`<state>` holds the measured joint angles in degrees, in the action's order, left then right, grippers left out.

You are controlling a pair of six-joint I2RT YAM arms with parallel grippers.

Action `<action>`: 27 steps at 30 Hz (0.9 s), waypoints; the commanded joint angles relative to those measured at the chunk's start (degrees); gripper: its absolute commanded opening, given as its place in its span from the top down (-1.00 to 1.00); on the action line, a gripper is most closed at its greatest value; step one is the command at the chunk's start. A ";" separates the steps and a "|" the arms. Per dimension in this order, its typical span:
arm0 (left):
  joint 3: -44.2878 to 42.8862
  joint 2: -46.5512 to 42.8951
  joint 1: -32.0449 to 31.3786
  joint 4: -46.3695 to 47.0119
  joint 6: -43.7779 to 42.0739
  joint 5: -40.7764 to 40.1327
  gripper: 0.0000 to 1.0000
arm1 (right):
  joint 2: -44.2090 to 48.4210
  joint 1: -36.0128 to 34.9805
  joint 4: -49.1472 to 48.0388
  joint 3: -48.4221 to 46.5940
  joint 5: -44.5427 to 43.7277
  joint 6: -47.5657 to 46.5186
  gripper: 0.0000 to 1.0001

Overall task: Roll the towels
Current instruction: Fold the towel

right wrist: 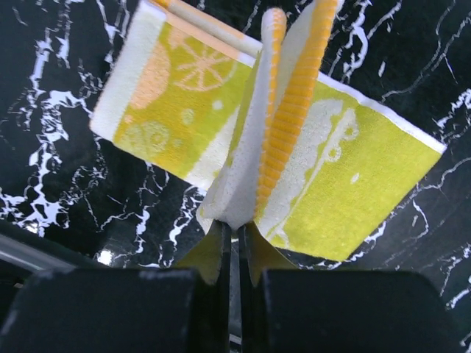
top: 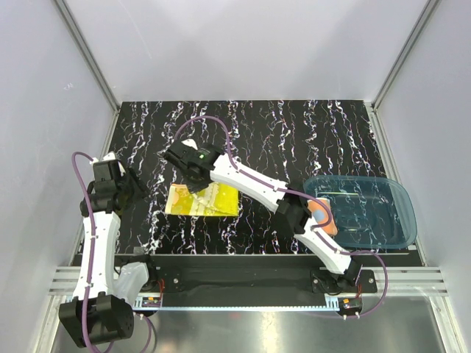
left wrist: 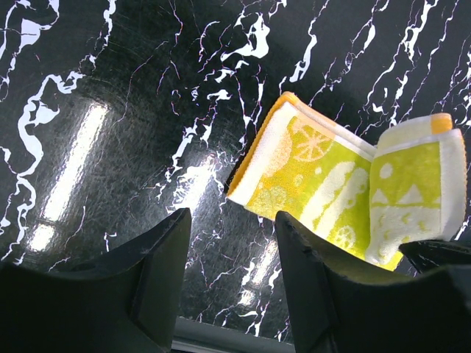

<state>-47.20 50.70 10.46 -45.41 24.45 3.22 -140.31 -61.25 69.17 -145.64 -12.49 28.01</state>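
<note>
Towel (top: 217, 202) yellow, long axis left-right; right claw (right wrist: 229, 232) clenched on raised fold; left claw (left wrist: 232, 228) spread.

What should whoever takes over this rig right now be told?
The left gripper is open and empty, beside the yellow towel.
The right gripper is shut on a lifted fold of the yellow towel; the rest of it lies flat.
The orange towel sits in the tray, partly hidden; it looks bundled, but I can't confirm it is rolled.
Left to do: roll the yellow towel and check the orange one.
</note>
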 commanded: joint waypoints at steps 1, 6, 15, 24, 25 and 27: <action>-0.96 -0.95 0.26 1.37 0.25 -0.94 -0.09 | 0.74 -0.97 -5.26 -0.78 2.20 -1.99 1.00; -0.96 -1.04 0.26 1.37 0.25 -0.85 -0.08 | -0.66 -1.24 -9.13 0.89 4.22 -2.78 1.00; -0.88 -1.13 0.35 1.20 0.51 -1.64 -0.08 | -5.06 -1.50 -17.65 3.00 9.32 -3.84 -0.02; -0.88 -3.75 0.26 1.64 0.34 -1.39 -0.08 | 3.87 0.16 -22.40 6.76 8.62 -3.05 -0.41; -0.53 -4.20 0.18 2.60 0.08 -0.51 -0.08 | 5.73 0.78 -22.84 8.43 9.15 -2.18 -0.41; -0.09 -4.99 -0.70 3.48 -0.28 1.87 -0.06 | 12.03 3.14 -24.51 16.67 9.94 -0.77 -0.42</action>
<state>-47.20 47.66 10.39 -45.28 24.49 2.83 -140.66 -61.34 48.42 -133.95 -3.22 25.54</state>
